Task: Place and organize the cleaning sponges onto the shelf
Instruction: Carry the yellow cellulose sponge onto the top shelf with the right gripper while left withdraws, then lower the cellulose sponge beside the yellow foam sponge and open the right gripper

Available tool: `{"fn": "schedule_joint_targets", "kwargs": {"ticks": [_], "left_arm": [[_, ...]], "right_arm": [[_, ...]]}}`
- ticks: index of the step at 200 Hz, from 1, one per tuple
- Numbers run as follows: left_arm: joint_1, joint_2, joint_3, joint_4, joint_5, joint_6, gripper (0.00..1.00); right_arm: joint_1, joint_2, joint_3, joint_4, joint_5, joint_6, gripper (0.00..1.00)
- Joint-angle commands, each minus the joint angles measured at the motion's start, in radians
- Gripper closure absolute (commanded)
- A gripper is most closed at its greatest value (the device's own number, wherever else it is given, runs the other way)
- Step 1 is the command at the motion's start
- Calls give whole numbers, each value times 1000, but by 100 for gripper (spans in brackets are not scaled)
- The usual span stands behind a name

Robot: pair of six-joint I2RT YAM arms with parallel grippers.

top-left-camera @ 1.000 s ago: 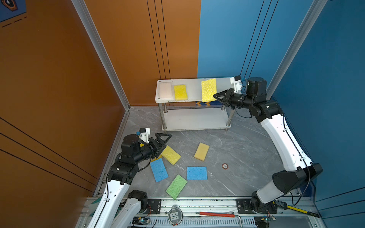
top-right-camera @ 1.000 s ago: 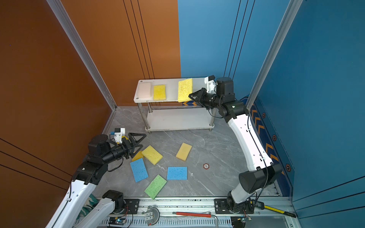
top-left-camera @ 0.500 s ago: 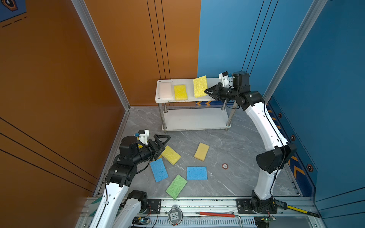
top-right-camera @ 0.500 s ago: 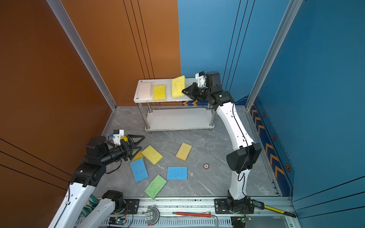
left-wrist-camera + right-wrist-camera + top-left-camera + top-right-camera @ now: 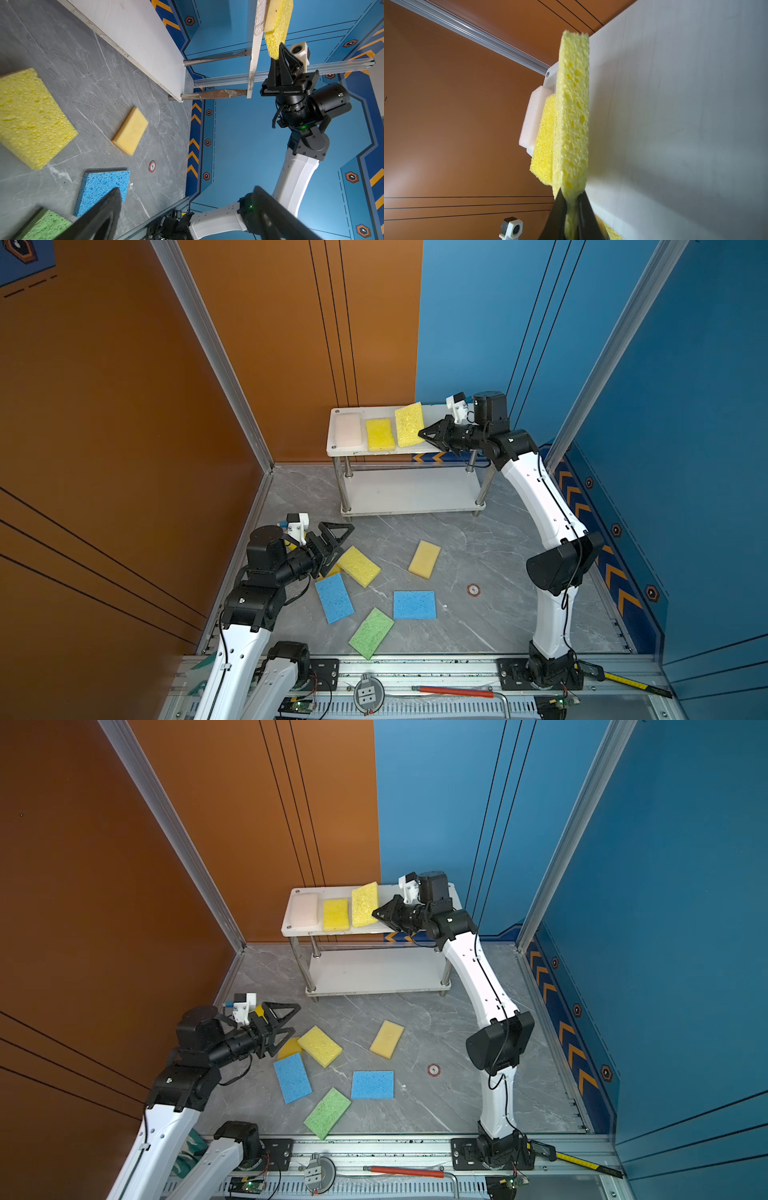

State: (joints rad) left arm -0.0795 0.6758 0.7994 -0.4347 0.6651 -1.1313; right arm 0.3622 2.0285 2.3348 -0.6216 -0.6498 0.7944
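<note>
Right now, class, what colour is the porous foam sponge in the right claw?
Yellow sponge; right wrist view.

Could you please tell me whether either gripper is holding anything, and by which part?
The right gripper pinches the tilted yellow sponge by its edge nearest the arm; the left gripper is open and empty.

Lower shelf board [image 5: 415,491] bare between posts [image 5: 341,485]; sponges [image 5: 380,434] across left half of top shelf board [image 5: 361,452].

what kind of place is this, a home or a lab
Likely a robot test cell, not a home: a left arm and a right arm mounted on a metal rail, with an orange wall and a blue wall boxing in the floor.
</note>
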Motion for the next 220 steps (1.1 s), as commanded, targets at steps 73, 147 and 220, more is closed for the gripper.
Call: {"fn": "schedule_joint_targets", "kwargs": {"ticks": [73,147,220], "left_arm": [[69,6,-8,-13,78,34,2],[96,8,-4,-13,95,31,2],[124,-10,-9,-13,108,17,2]], "right_arm": [[6,-2,19,-14,19,19,66],[23,-22,1,-69,73,-45,44],[78,0,79,-260,249,-252,35]]}}
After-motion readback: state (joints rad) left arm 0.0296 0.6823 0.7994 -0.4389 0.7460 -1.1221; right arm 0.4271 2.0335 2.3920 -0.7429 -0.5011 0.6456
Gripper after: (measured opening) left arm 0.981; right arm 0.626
